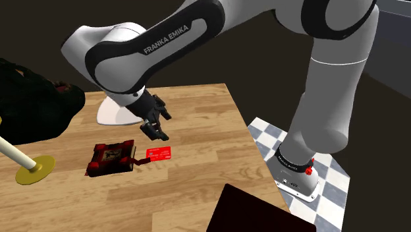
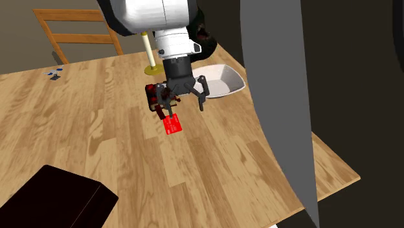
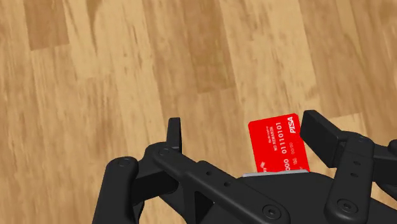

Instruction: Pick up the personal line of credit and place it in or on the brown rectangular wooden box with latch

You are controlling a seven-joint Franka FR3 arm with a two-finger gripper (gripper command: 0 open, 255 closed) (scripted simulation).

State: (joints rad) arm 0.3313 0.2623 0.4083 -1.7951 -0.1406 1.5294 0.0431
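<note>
One flat red card (image 1: 159, 154) lies on the wooden table (image 1: 217, 118) in the shoulder view, just beside the dark red-patterned rectangular box (image 1: 110, 158). My claw (image 1: 156, 128) hovers above it. The second exterior view shows my fingers spread, grasping nothing. In the wrist view, the card sits nearer one finger. I judge this the approach, so next I must centre, descend and pinch.
</note>
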